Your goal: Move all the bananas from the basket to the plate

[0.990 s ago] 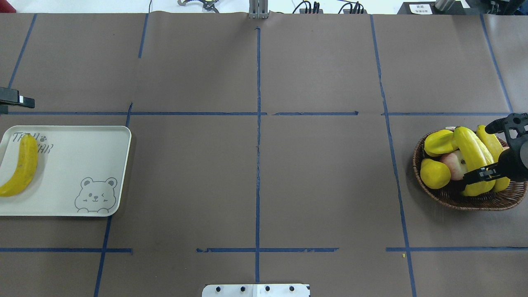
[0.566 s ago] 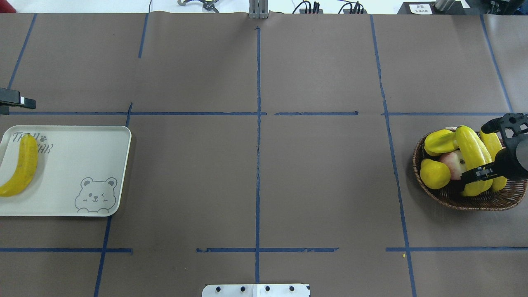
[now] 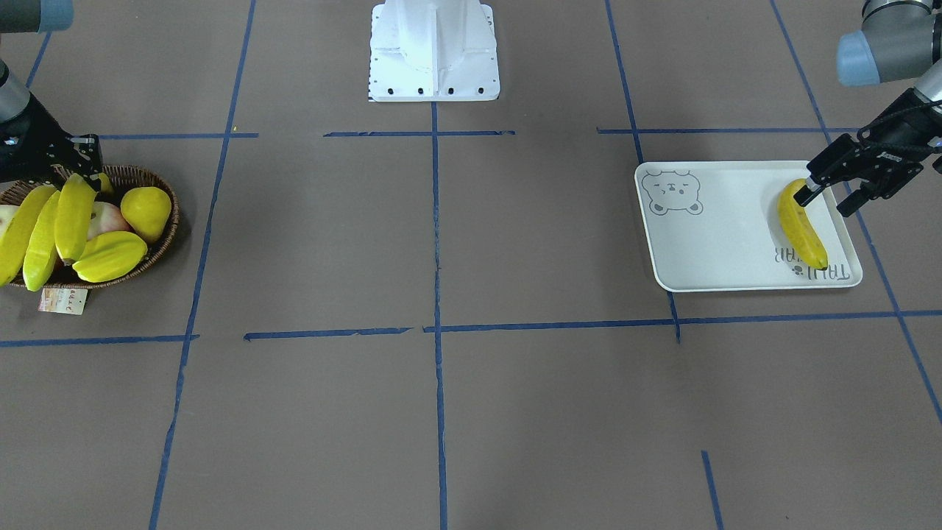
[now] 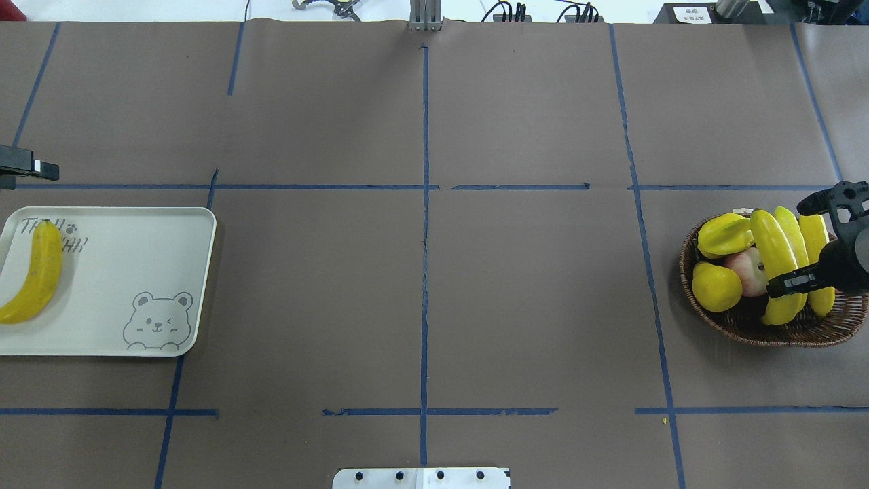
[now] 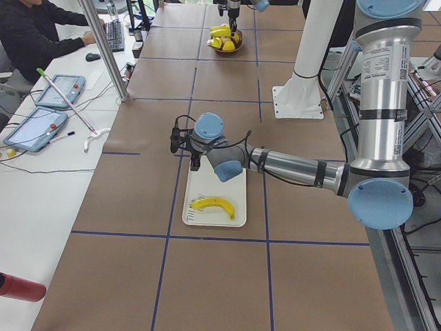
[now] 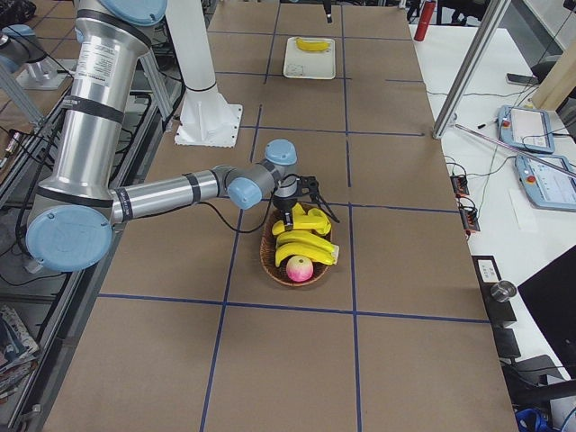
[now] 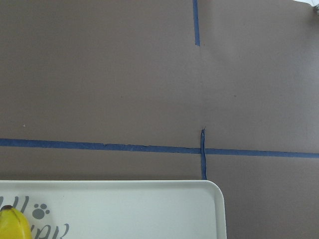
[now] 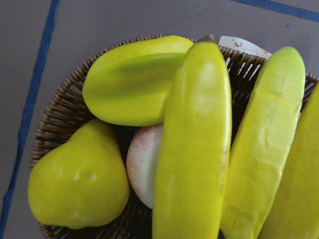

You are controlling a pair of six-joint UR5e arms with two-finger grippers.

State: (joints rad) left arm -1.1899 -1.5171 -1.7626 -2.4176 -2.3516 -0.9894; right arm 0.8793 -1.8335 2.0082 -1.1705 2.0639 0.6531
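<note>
Three bananas (image 4: 770, 258) (image 3: 73, 213) (image 8: 194, 149) lie side by side in the brown wicker basket (image 4: 706, 309) (image 3: 158, 246) at the table's right end. My right gripper (image 4: 808, 241) has closed on one of them. Its fingers are on either side of that banana. A further banana (image 4: 37, 275) (image 3: 801, 232) rests on the white bear plate (image 4: 122, 272) (image 3: 721, 235) at the left end. My left gripper (image 3: 826, 200) stands open just beyond that banana's far tip and holds nothing.
The basket also holds a ridged star fruit (image 4: 725, 233), a yellow pear (image 4: 714, 285) and a pinkish round fruit (image 4: 745, 268). A paper tag (image 3: 62, 300) hangs off its rim. The robot base (image 3: 434, 51) stands mid-table. A person sits at a side desk (image 5: 41, 34).
My right gripper has shifted slightly toward the table's far edge over the basket. The bananas under it have moved, and a third one now shows. The left arm has barely moved.
</note>
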